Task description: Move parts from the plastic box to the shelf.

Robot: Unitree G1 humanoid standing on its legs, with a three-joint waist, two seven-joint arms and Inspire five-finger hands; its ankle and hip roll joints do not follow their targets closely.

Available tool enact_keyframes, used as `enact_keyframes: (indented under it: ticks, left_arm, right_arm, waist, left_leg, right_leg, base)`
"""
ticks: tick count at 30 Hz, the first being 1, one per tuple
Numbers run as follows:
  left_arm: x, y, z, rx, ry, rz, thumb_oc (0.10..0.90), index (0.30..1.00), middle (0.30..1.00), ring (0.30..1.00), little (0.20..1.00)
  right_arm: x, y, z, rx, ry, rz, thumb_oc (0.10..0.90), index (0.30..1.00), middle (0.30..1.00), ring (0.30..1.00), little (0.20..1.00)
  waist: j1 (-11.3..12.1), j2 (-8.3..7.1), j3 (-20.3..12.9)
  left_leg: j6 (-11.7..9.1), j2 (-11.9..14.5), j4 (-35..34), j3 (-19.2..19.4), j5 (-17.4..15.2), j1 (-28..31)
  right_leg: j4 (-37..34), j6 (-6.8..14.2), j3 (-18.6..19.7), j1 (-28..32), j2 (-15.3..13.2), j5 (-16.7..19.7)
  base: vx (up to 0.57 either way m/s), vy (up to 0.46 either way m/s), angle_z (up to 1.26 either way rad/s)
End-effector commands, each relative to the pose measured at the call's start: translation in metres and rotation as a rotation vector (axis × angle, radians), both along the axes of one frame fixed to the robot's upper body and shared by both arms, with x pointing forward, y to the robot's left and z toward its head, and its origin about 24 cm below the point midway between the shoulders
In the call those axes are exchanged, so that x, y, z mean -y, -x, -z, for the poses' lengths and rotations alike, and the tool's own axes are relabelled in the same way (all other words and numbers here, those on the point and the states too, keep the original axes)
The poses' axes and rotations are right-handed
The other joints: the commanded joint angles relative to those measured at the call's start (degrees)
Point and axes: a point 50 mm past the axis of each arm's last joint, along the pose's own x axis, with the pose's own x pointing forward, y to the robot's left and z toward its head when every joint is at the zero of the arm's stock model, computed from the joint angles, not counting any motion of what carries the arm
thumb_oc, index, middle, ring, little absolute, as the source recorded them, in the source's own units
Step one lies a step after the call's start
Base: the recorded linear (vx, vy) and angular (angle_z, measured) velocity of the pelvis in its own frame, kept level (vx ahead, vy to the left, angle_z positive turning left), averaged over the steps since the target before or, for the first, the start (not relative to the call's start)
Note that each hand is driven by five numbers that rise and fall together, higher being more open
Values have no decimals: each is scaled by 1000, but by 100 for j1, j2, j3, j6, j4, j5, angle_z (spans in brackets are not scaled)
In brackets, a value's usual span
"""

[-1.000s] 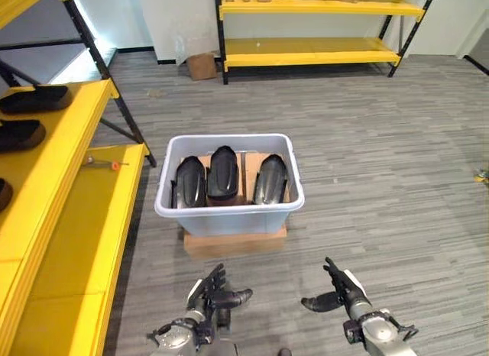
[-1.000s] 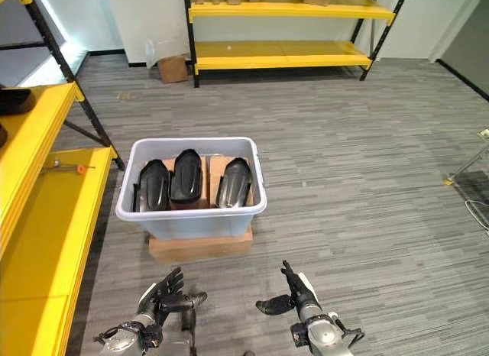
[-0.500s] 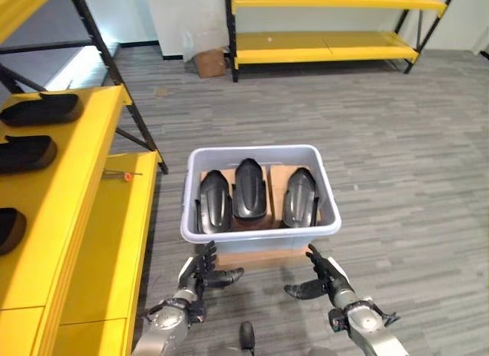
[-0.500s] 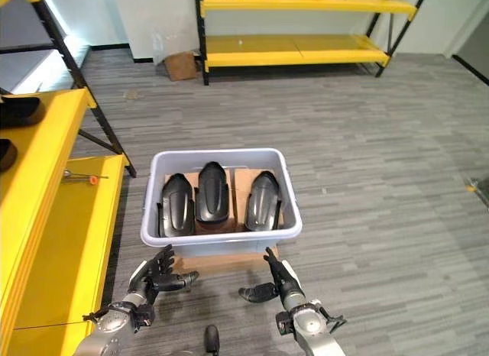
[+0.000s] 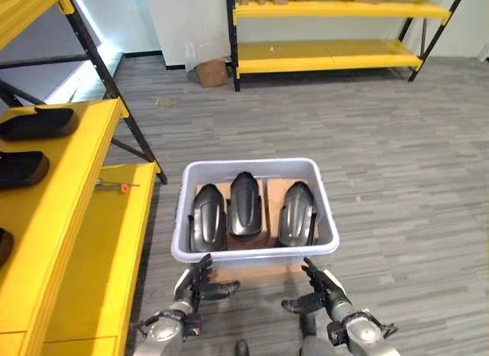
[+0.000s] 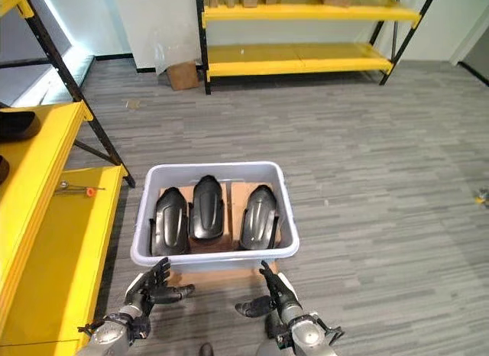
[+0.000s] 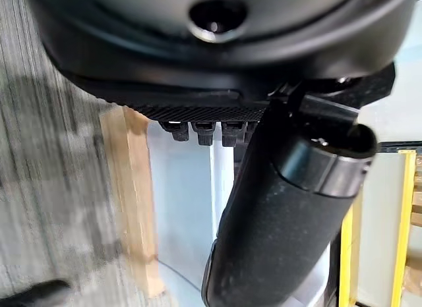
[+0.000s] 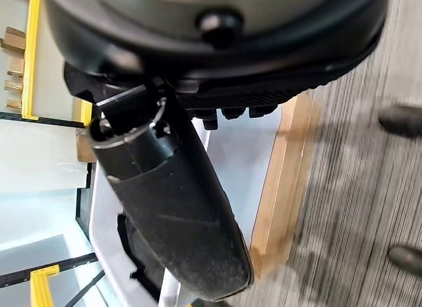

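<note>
While palms face inward, left hand [image 5: 194, 283], right hand [image 5: 321, 289] spread before plastic box [image 5: 254, 253].

no readable text, labels or signs

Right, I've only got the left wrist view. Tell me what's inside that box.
Observer: Three dark parts stand side by side in the plastic box.
Operator: Give me the right hand.
Observer: The right hand is open, low in front of the box's near wall, about level with the left hand.
Operator: Now the shelf.
Observer: The yellow shelf runs along the robot's left, and shelved parts of the same dark kind already lie on its upper level.
</note>
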Motion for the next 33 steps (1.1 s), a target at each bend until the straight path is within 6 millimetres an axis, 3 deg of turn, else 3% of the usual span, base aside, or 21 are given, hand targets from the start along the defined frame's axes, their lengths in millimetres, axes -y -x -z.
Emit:
enact_keyframes:
  ticks: [1, 7, 11, 12, 13, 15, 16, 24, 33]
  left_arm:
    - [15, -31, -35, 222, 41, 63, 900, 1000, 1000, 1000, 1000]
    - [18, -32, -37, 236, 50, 73, 900, 1000, 1000, 1000, 1000]
    - [17, -31, -39, 256, 70, 42, 900, 1000, 1000, 1000, 1000]
    - [17, -33, -40, 265, 76, 36, 900, 1000, 1000, 1000, 1000]
    - [17, -33, -40, 266, 76, 36, 900, 1000, 1000, 1000, 1000]
    - [17, -34, -41, 269, 80, 28, 900, 1000, 1000, 1000, 1000]
    - [16, -34, -42, 271, 78, 24, 900, 1000, 1000, 1000, 1000]
    - [12, -32, -45, 277, 65, 21, 900, 1000, 1000, 1000, 1000]
    - [11, -32, -46, 281, 55, 21, 900, 1000, 1000, 1000, 1000]
  right_arm:
    - [7, -32, -46, 266, 10, -18, 900, 1000, 1000, 1000, 1000]
    - [18, -40, -65, 357, 26, 8, 900, 1000, 1000, 1000, 1000]
    - [38, -58, -120, 630, 115, 56, 900, 1000, 1000, 1000, 1000]
    - [40, -64, -144, 744, 146, 65, 900, 1000, 1000, 1000, 1000]
    - [40, -64, -144, 744, 146, 66, 900, 1000, 1000, 1000, 1000]
    - [41, -68, -164, 838, 169, 70, 900, 1000, 1000, 1000, 1000]
    - [37, -66, -187, 947, 145, 67, 900, 1000, 1000, 1000, 1000]
    - [27, -61, -220, 1094, 11, 45, 900, 1000, 1000, 1000, 1000]
    - [24, -71, -230, 1140, 52, 70, 900, 1000, 1000, 1000, 1000]
  waist:
    - [-70, 158, -235]
    - [-122, 218, -193]
    - [-120, 338, 33]
    - [-116, 369, 126]
    - [-115, 371, 124]
    - [-108, 393, 204]
    - [-109, 392, 320]
    - [-86, 299, 584]
    - [-14, 266, 816]
  left_leg:
    - [-209, 746, -142, -113, 437, -296]
    - [-352, 960, -142, -139, 566, -487]
    - [-459, 1072, -142, -143, 696, -779]
    - [-470, 1085, -142, -148, 731, -875]
    - [-471, 1085, -142, -149, 733, -881]
    - [-479, 1095, -142, -134, 757, -982]
    - [-473, 1101, -142, -104, 774, -1062]
    - [-462, 1063, -142, -57, 764, -1207]
    - [-434, 978, -142, -76, 742, -1316]
  right_leg:
    - [389, -198, -236, -40, 188, -307]
    - [331, -285, -376, -59, 321, -402]
    - [417, -313, -457, -348, 361, -427]
    - [468, -312, -453, -462, 356, -423]
    - [474, -313, -452, -470, 356, -425]
    - [533, -306, -451, -615, 353, -413]
    - [585, -293, -434, -749, 339, -387]
    - [581, -243, -362, -936, 299, -289]
    - [524, -194, -349, -1021, 212, -198]
  base:
    - [18, -138, 7]
    - [9, -141, 13]
    - [-54, -79, 3]
    - [-72, -34, 5]
    - [-63, -15, 3]
    - [-63, 2, 2]
    - [-58, 5, 1]
    - [-32, 7, 0]
    - [-17, 12, 0]
